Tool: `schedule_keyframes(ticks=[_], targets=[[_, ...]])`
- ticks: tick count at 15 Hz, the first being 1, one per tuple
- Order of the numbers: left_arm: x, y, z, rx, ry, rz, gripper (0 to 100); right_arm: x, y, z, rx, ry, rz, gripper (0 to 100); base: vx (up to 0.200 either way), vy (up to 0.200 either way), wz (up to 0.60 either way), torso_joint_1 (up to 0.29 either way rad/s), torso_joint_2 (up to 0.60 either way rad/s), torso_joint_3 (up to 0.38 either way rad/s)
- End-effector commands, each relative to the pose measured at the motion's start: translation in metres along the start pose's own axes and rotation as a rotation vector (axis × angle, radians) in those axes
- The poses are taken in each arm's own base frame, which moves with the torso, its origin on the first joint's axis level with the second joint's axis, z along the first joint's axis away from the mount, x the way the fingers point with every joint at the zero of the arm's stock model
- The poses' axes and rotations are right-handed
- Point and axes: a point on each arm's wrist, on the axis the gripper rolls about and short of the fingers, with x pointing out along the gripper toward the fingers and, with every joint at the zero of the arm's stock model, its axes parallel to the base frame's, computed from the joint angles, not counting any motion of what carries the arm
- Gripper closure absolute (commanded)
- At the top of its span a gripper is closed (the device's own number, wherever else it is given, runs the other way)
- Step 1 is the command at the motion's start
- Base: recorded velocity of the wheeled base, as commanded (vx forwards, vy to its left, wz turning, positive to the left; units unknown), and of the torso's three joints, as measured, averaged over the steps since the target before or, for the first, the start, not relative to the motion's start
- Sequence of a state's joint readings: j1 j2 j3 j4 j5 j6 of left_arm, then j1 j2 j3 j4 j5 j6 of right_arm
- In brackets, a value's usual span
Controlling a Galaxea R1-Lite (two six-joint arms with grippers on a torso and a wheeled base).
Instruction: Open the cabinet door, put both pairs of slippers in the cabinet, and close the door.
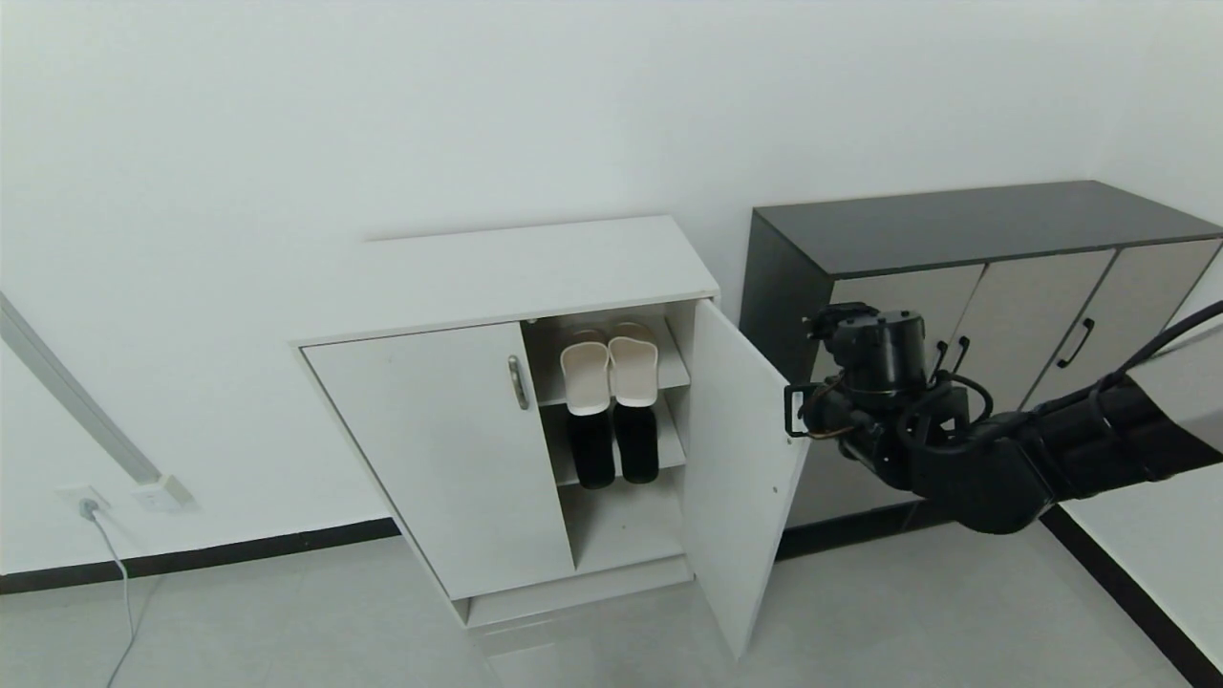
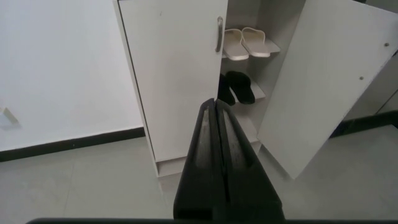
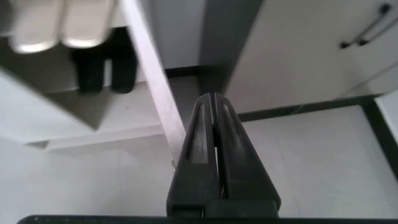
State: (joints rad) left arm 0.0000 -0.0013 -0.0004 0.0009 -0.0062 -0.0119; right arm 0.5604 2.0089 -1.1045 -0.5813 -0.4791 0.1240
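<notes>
Right gripper [image 1: 798,411] had its two fingers pressed flat together with nothing between them, and it hung just beside the free edge of the open door [image 1: 740,459] on its outer side; whether it actually touched the panel I could not tell. Left gripper [image 2: 216,106] was likewise closed and empty, held well back from the white cabinet [image 1: 506,277] and pointed toward it. The cabinet's right door stood swung wide; its left door [image 1: 430,449] was closed, a small metal handle [image 1: 517,382] on its inner edge. Inside, the white slippers [image 1: 610,375] lay side by side on the upper shelf; the black slippers [image 1: 614,444] sat directly beneath them on the middle shelf; the lowest space held nothing I could make out. A dark-topped sideboard [image 1: 955,225] stood against the wall just to the right of the cabinet.
</notes>
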Motion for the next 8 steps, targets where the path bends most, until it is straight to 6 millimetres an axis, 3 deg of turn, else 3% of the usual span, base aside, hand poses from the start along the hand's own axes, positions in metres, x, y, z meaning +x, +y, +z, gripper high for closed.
schedule_keyframes(ticks=[1, 5, 8], targets=[[0.0, 0.0, 0.0, 0.0, 0.002, 0.0, 100, -0.026, 0.021, 0.002, 0.001, -0.017, 0.074, 100, 0.0, 0.0, 0.0, 0.0, 0.0, 0.0], [0.0, 0.0, 0.0, 0.0, 0.001, 0.0, 100, -0.064, 0.033, 0.002, -0.032, -0.035, 0.165, 100, 0.0, 0.0, 0.0, 0.0, 0.0, 0.0], [0.0, 0.0, 0.0, 0.0, -0.001, 0.0, 100, -0.075, 0.036, 0.001, -0.051, -0.039, 0.193, 100, 0.0, 0.0, 0.0, 0.0, 0.0, 0.0]])
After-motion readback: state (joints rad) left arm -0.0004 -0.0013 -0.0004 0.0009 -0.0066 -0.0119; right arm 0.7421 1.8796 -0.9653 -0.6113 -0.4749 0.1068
